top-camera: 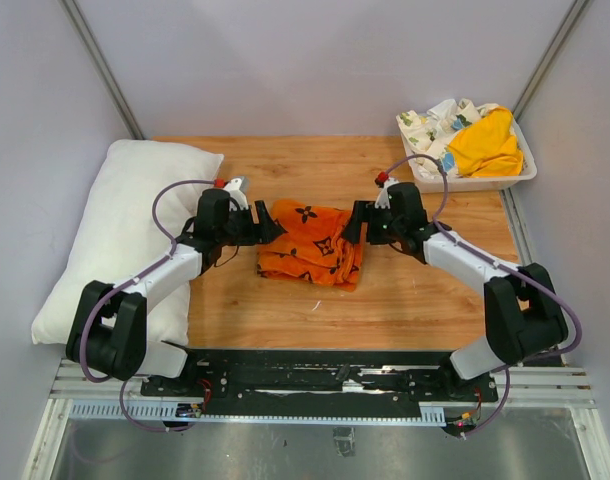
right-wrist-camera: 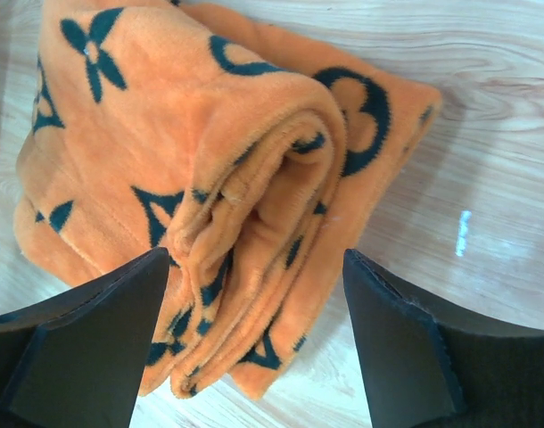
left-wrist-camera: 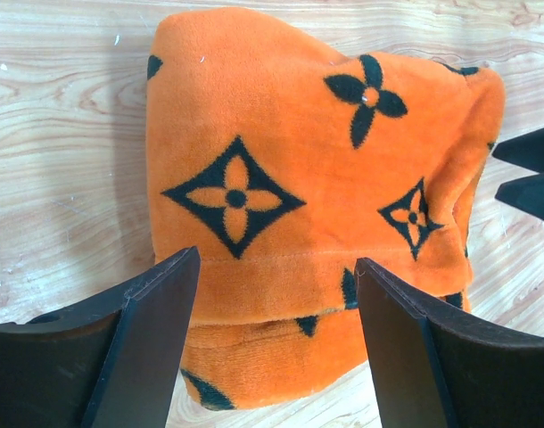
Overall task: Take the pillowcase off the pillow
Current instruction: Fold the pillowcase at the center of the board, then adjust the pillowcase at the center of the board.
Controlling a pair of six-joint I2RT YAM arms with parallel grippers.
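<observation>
Table (top-camera: 405, 290), wooden, seen from above.

- Pillowcase (top-camera: 310, 243): orange with black motifs, found in a folded, bunched heap at mid-table. It is fully off the pillow and well apart from it.
- Pillow (top-camera: 115, 220): white and bare, laid lengthwise along the left edge of the table. Its near part is crossed by the left arm.
- Left gripper (top-camera: 272, 225): held low at the left edge of the pillowcase, jaws spread wide. In the left wrist view the two dark fingers (left-wrist-camera: 156, 330) are seen standing either side of the near fabric edge. Orange pile lies between them, but nothing is pinched. Contact with the cloth cannot be told.
- Right gripper (top-camera: 351, 225): held low at the right edge of the pillowcase, facing the left one across the heap, jaws likewise spread. In the right wrist view a thick rolled fold of several layers is seen running down between the fingers (right-wrist-camera: 103, 339). The fold is not squeezed by either finger.
- The right gripper's finger ends are also caught at the right border of the left wrist view, just beyond the heap.
- Bin (top-camera: 485, 183): white, set at the far right corner of the table. A floral cloth (top-camera: 433, 125) and a yellow cloth (top-camera: 485, 145) are piled in it, the yellow one to the right.
</observation>
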